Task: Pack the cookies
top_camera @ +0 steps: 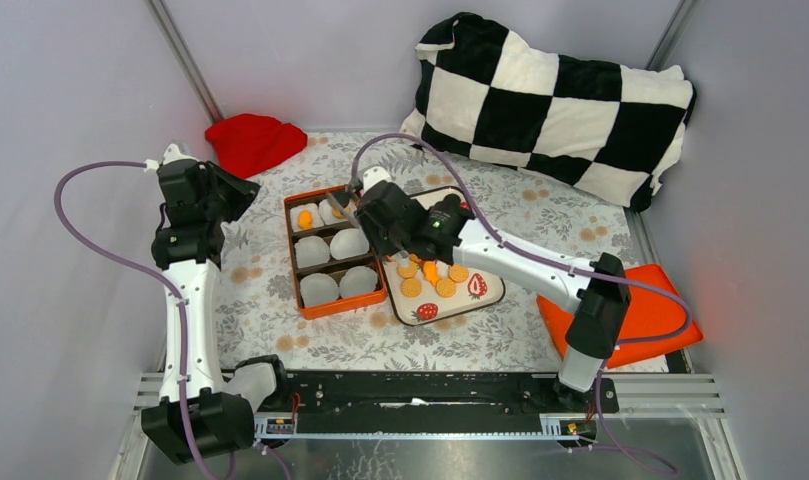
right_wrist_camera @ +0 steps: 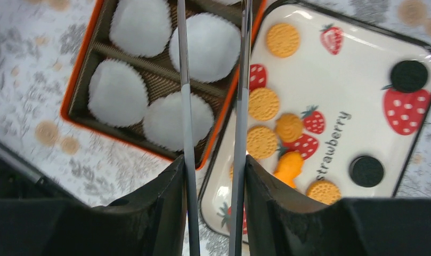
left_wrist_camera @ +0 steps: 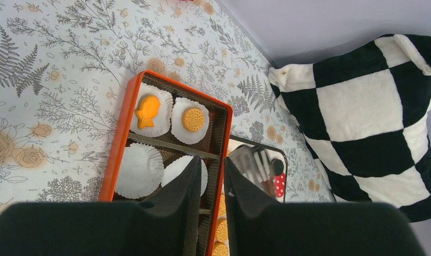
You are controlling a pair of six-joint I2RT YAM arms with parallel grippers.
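Observation:
Several round golden cookies (right_wrist_camera: 263, 104), an orange fish-shaped one (right_wrist_camera: 289, 165) and two black ones (right_wrist_camera: 409, 76) lie on a white strawberry plate (right_wrist_camera: 362, 122). My right gripper (right_wrist_camera: 213, 165) is shut on metal tongs (right_wrist_camera: 184, 80), whose two blades stand apart over the border between the plate and the orange box (right_wrist_camera: 77, 96); their tips run out of the view. The box holds white paper cups (left_wrist_camera: 139, 170); the far two hold a fish cookie (left_wrist_camera: 147, 112) and a round cookie (left_wrist_camera: 193, 119). My left gripper (left_wrist_camera: 212, 170) hangs shut and empty high up near the box's left rim.
A black-and-white checkered pillow (top_camera: 555, 95) lies at the back right, a red cloth (top_camera: 252, 142) at the back left, and an orange pad (top_camera: 645, 310) under the right arm. In the top view the plate (top_camera: 470, 305) sits right against the box (top_camera: 292, 262).

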